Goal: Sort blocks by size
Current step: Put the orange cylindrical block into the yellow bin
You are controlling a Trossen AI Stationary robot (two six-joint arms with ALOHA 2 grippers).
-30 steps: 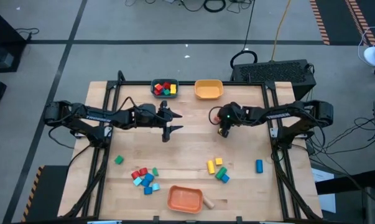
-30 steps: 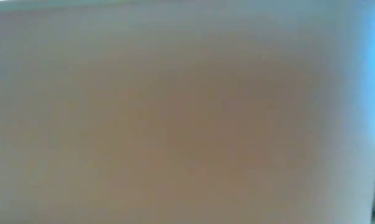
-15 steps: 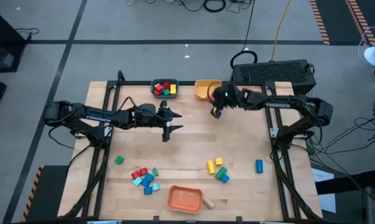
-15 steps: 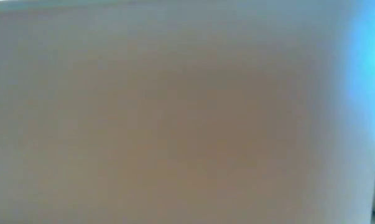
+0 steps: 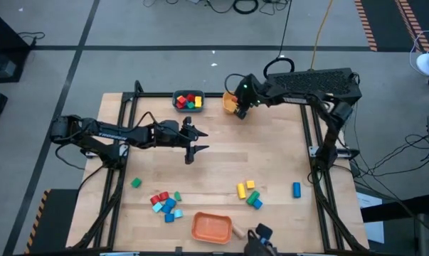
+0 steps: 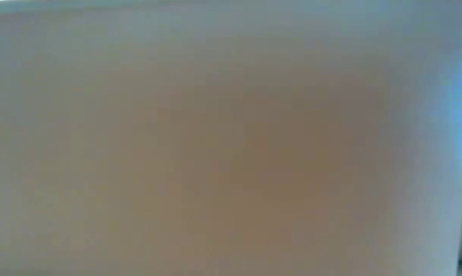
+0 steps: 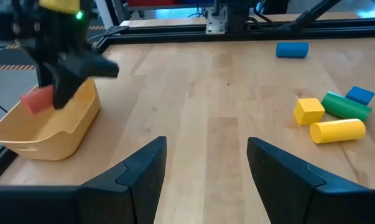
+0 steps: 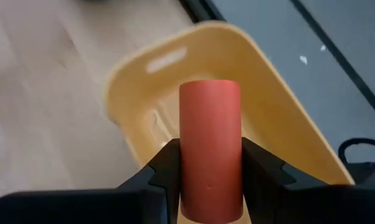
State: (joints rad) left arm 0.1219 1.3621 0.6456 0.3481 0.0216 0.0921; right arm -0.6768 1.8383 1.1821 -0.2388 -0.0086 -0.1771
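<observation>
So going left to right: the left gripper (image 5: 194, 140) just hangs over the middle of the table (image 5: 221, 163), fingers spread with nothing between them, same spot as a second ago. No change there.

Then the teal bowl (image 5: 188, 102) with a few red, yellow and green blocks in it, and next to it the yellow bowl (image 5: 231, 104). That's where the action is. The right gripper (image 5: 240, 110) was over the table centre a second ago, and it's now swung out to sit right above the yellow bowl, clamped on a red cylinder block (image 8: 210, 149). The right wrist view shows the cylinder squeezed between the fingers with the bowl directly under it.

My guess is a drop is next, so one more long piece gets sorted.

Loose blocks (image 5: 249, 194) near the front edge and the orange bowl (image 5: 212, 227) haven't moved.
</observation>
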